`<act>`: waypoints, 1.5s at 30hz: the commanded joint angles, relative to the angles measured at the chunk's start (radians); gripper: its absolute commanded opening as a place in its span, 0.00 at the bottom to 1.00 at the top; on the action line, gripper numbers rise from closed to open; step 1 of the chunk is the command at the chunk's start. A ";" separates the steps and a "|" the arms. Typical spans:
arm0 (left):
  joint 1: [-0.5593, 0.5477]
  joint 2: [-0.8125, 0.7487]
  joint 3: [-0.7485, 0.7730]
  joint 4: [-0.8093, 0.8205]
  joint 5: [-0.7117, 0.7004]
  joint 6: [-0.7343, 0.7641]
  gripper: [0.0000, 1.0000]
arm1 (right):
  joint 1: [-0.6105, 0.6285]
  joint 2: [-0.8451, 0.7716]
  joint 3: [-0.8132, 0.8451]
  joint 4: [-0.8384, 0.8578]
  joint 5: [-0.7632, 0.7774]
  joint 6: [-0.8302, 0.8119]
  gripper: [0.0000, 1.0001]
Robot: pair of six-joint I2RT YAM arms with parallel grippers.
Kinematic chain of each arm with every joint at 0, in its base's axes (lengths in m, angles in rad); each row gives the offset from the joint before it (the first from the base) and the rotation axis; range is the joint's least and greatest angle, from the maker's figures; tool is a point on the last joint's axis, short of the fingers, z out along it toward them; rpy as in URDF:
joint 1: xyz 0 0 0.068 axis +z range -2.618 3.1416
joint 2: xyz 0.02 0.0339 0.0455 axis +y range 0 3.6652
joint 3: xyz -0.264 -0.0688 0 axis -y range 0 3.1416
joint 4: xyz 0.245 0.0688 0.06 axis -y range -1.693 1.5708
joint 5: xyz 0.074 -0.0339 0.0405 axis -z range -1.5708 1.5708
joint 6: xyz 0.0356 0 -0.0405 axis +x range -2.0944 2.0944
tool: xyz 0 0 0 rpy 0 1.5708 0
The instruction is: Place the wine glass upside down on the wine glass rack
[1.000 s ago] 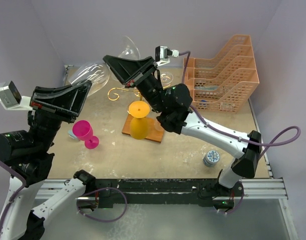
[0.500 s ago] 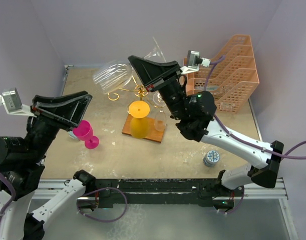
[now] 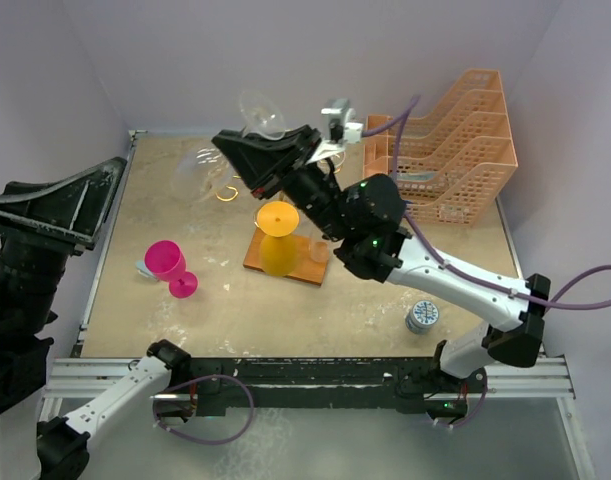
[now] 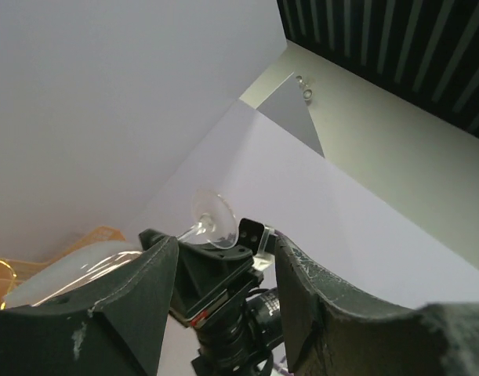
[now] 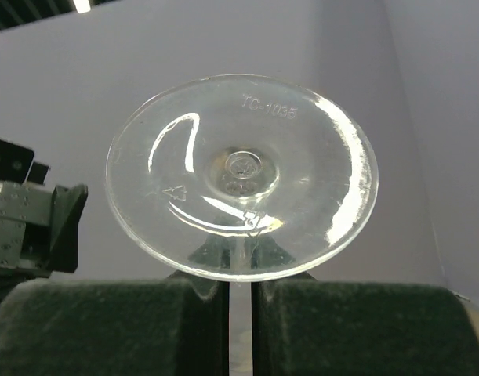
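Observation:
A clear wine glass (image 3: 200,172) hangs in the air over the back of the table, its foot (image 3: 260,113) up and its bowl tipped down to the left. My right gripper (image 3: 241,160) is shut on its stem; in the right wrist view the stem (image 5: 239,309) runs between the pads under the round foot (image 5: 243,176). The wine glass rack (image 3: 229,190) shows gold curls just below the bowl, with a brown wooden base (image 3: 303,266). My left gripper (image 3: 100,200) stands open and empty at the far left, looking at the glass foot (image 4: 215,219).
An orange glass (image 3: 277,240) stands upside down at the rack. A pink glass (image 3: 170,266) sits on the table at the left. A peach lattice tray stack (image 3: 455,150) fills the back right. A small round tin (image 3: 422,316) lies near the front right.
My left gripper opened and drew back to the left edge, away from the pink glass. My right gripper swung the clear glass right, then back left over the rack.

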 commanded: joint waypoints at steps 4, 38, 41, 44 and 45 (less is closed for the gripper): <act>0.006 0.110 0.039 0.032 0.050 -0.169 0.48 | 0.101 0.081 0.145 -0.013 0.044 -0.285 0.00; 0.004 0.098 0.061 -0.362 -0.023 -0.046 0.34 | 0.232 0.208 0.169 -0.111 0.224 -0.667 0.00; 0.005 0.099 0.060 -0.380 -0.040 -0.043 0.24 | 0.233 0.209 0.168 -0.124 0.207 -0.672 0.00; 0.005 0.094 0.058 -0.393 -0.065 -0.051 0.18 | 0.233 0.207 0.166 -0.132 0.190 -0.672 0.00; 0.005 0.093 0.055 -0.395 -0.073 -0.053 0.15 | 0.233 0.206 0.164 -0.134 0.188 -0.672 0.00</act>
